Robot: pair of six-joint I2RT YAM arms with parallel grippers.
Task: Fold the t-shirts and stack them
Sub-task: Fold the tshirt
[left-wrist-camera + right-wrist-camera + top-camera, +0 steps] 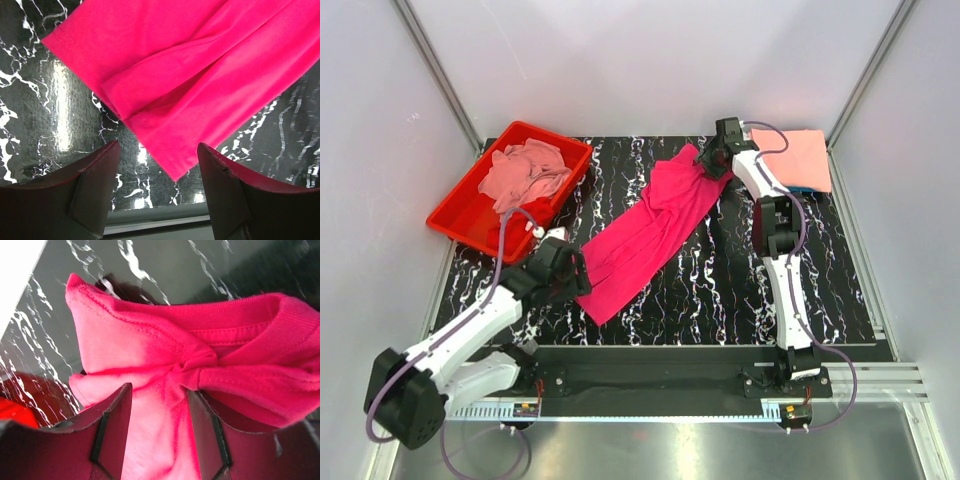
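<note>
Lab cell: white panel walls (650, 60), aluminium framing (438, 70).

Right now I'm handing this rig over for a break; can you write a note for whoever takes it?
Left gripper: open, hovering over the near hem of the magenta t-shirt, holding nothing.
Right gripper: open over bunched cloth at its collar end.
Magenta t-shirt: stretched diagonally mid-table, not yet folded.
Done: salmon t-shirt folded at the far right corner, on a teal one.
Left: fold and stack the magenta; pink t-shirts lie crumpled in the red tray.
</note>
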